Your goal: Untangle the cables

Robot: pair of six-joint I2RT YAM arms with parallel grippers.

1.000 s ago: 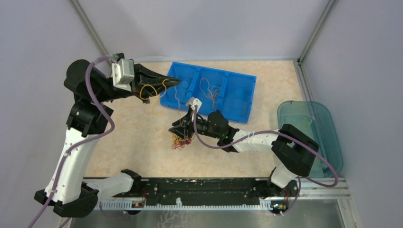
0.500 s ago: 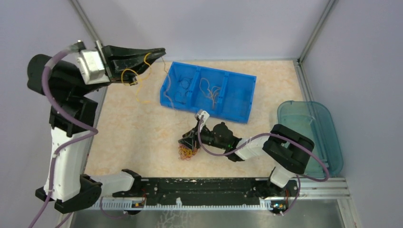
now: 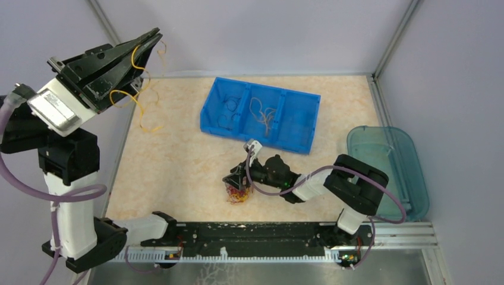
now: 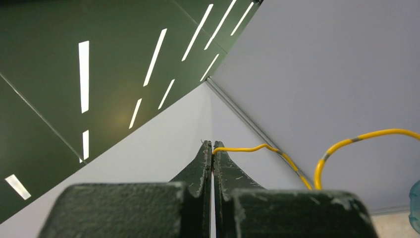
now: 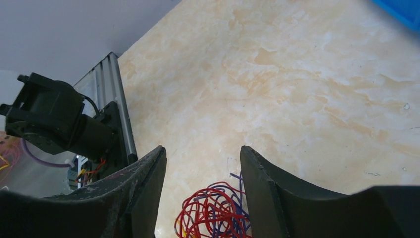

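Bench shown from above and from both wrists. The left gripper (image 3: 156,35) is seen high over the left edge of the table (image 3: 178,148), its fingers pointed up toward the back wall; in the left wrist view the left gripper (image 4: 212,145) is seen clenched, its jaws pressed together on the end of a yellow cable (image 4: 341,145); from above, the yellow cable (image 3: 140,66) is seen to loop down from the tips past the fingers, and its lower end hangs near the table's left edge, though whether it touches the surface cannot be told. The right gripper (image 3: 234,180) is set low at the table in front of the blue bin (image 3: 313,122), apart from it; in the right wrist view its jaws are seen parted, with nothing clamped between them, and the tangle (image 5: 214,216) of red, yellow and purple-blue cables is shown lying on the table just below the gap between the two fingers (image 5: 147,174); from above, the tangle (image 3: 238,195) is found just on the near side of the fingertips. Further loose strands (image 3: 262,113) are contained in the left and middle compartments of the bin; a teal container (image 3: 358,135) is placed at the table's right edge.
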